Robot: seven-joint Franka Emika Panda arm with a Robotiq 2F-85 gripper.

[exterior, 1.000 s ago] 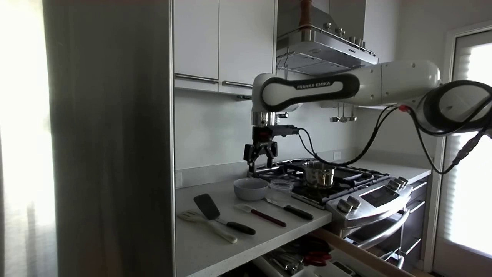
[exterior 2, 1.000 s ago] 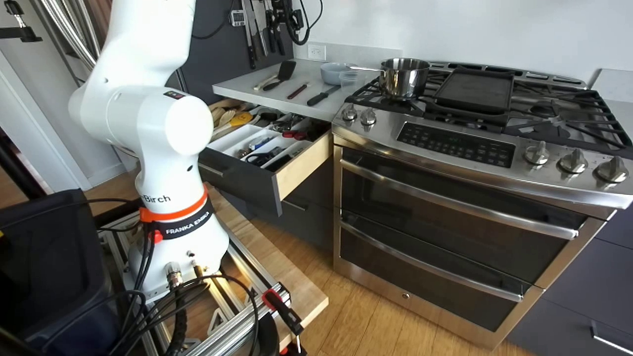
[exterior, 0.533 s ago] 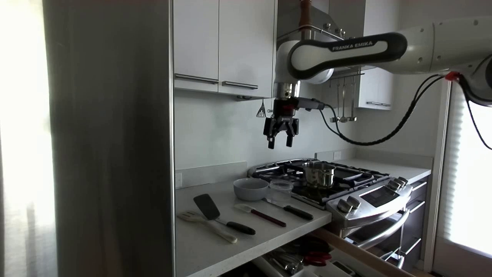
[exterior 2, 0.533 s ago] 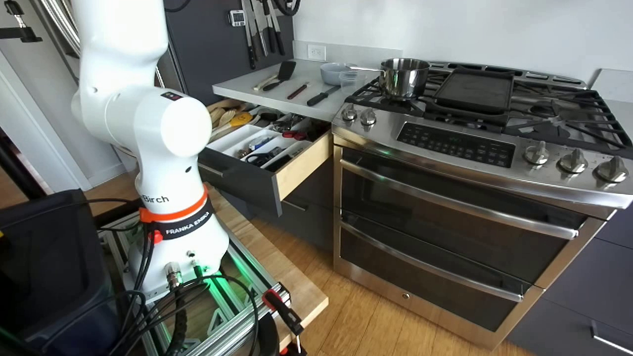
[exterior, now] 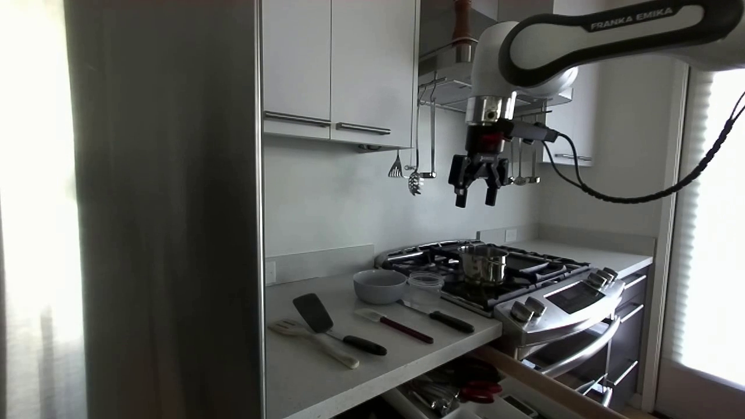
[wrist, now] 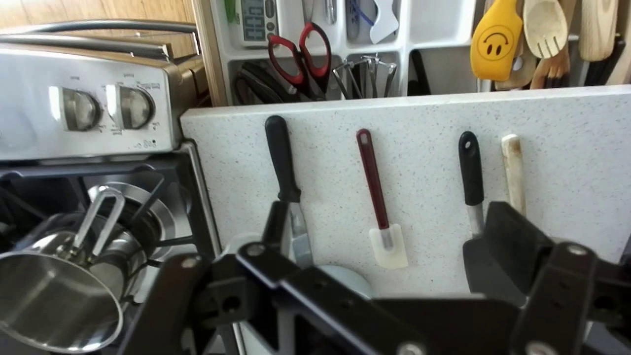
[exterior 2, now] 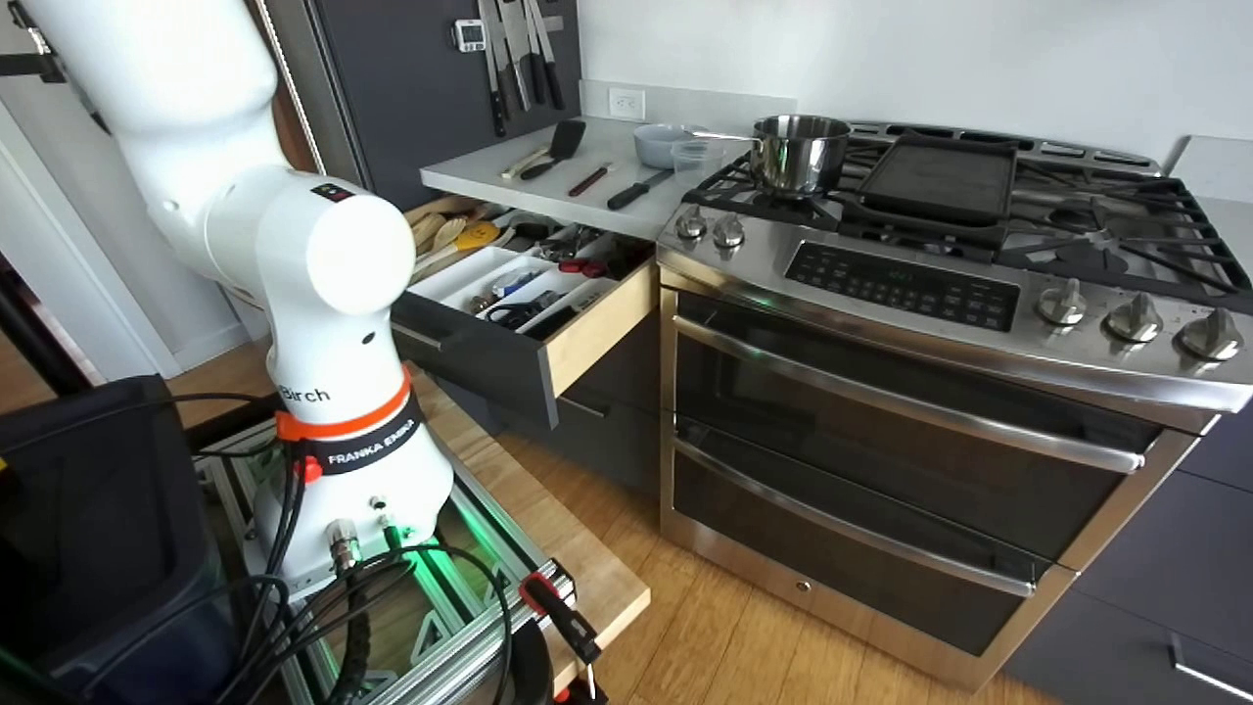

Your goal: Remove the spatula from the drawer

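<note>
The slim spatula with a dark red handle and small pale head lies on the counter in the wrist view [wrist: 373, 172] and in both exterior views [exterior: 407, 330] [exterior 2: 590, 180]. The open drawer [exterior 2: 480, 352] below the counter has a dark front, a pale wooden side and a white divided tray; it also shows in the wrist view [wrist: 208, 59]. Red scissors, whisk-like tools and wooden utensils lie inside it. My gripper [exterior: 476, 201] is open and empty, high above the counter and stove. In the wrist view its fingers [wrist: 388, 217] stand apart, with nothing between them.
A wide-bladed spatula [wrist: 471, 172], a pale wooden fork [wrist: 515, 167] and a black-handled blade [wrist: 281, 153] lie on the counter. A bowl [exterior: 379, 287] and clear container [exterior: 426, 288] stand near the stove [exterior 2: 881, 264], which bears a steel pot [exterior 2: 801, 162]. Hanging utensils [exterior: 415, 181] are behind the gripper.
My gripper has risen from near the bowl and moved right in an exterior view, staying open and empty. The upper arm has swung back. The counter utensils and drawer have not moved.
</note>
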